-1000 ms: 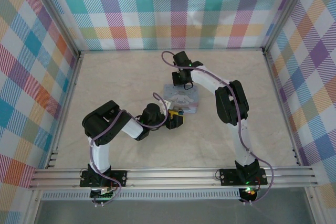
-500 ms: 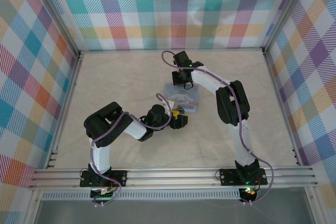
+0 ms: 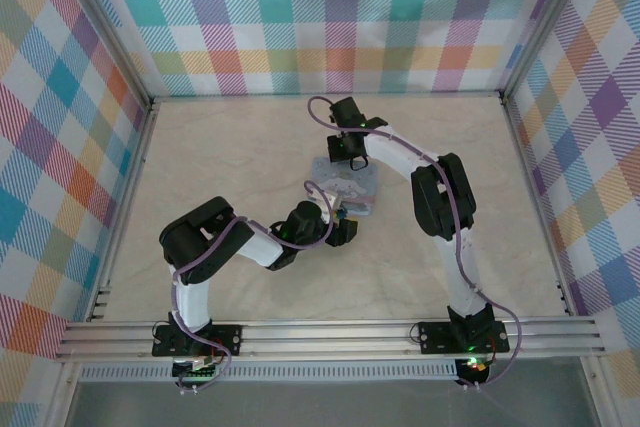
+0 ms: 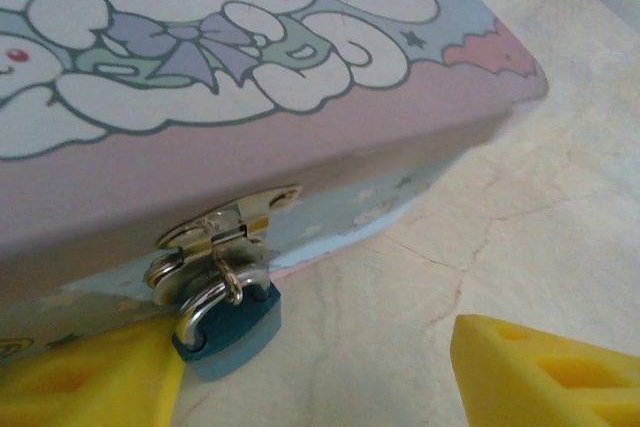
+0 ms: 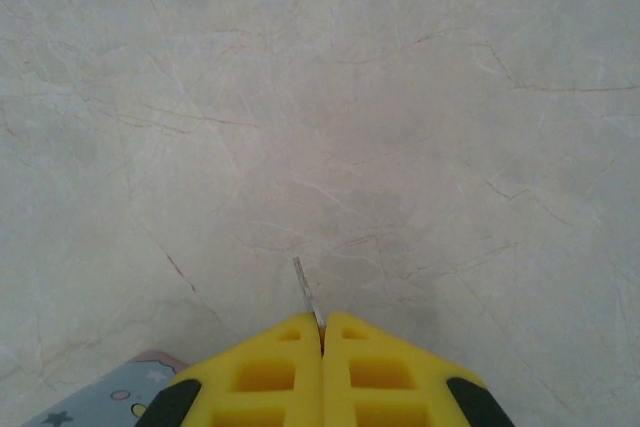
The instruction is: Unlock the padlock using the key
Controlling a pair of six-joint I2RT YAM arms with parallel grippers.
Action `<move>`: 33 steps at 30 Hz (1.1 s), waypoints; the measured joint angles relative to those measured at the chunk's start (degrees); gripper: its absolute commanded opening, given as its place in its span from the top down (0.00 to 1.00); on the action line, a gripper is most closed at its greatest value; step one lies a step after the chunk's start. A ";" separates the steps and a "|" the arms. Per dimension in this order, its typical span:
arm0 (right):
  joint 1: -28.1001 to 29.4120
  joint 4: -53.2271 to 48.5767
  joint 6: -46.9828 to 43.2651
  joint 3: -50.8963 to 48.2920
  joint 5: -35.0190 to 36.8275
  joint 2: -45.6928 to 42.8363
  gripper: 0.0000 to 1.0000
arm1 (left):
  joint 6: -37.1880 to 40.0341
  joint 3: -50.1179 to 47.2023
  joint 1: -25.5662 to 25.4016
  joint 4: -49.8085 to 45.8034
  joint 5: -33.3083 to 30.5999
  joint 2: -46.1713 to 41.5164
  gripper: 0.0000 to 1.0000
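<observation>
Key [image 5: 305,292]: thin blade pokes out at 12 o'clock from right gripper [image 5: 322,327], jaws pinched tight on it, over bare table [image 5: 420,97] off tin's 12 o'clock side

Padlock [image 4: 228,325]: teal, shackle through hasp [image 4: 215,232] on tin [image 4: 300,147] front wall, at tin's 6 o'clock

Left gripper [image 4: 310,357]: jaws wide, flanking padlock

Step, judged: steadying lock. Next: clamp body, carry key round to keyhole, which is hidden

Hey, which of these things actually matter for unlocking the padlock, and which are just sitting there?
Job: padlock on the hasp; key, pinched in the right gripper; open left gripper beside the padlock.
Just there: cartoon tin the padlock hangs from; table.
</observation>
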 measured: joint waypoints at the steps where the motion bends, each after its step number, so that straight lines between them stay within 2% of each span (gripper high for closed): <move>1: 0.11 -0.11 0.00 0.00 0.02 0.00 1.00 | -0.07 -0.02 0.26 0.24 1.49 0.04 0.39; 8: 0.42 -0.02 0.00 -0.02 0.07 0.00 1.00 | -2.25 -0.02 2.36 2.38 8.98 0.55 0.39; 15: 0.44 -0.22 -0.04 -0.02 0.04 -0.66 1.00 | -4.98 1.51 3.50 5.35 12.72 3.10 0.42; 23: 0.66 -2.75 -0.09 -0.42 1.27 -2.67 1.00 | -5.97 2.01 3.63 5.64 12.63 3.63 0.40; 33: -1.88 -5.22 1.51 -5.92 5.22 -12.48 1.00 | -5.99 2.01 4.48 5.64 11.19 3.63 0.39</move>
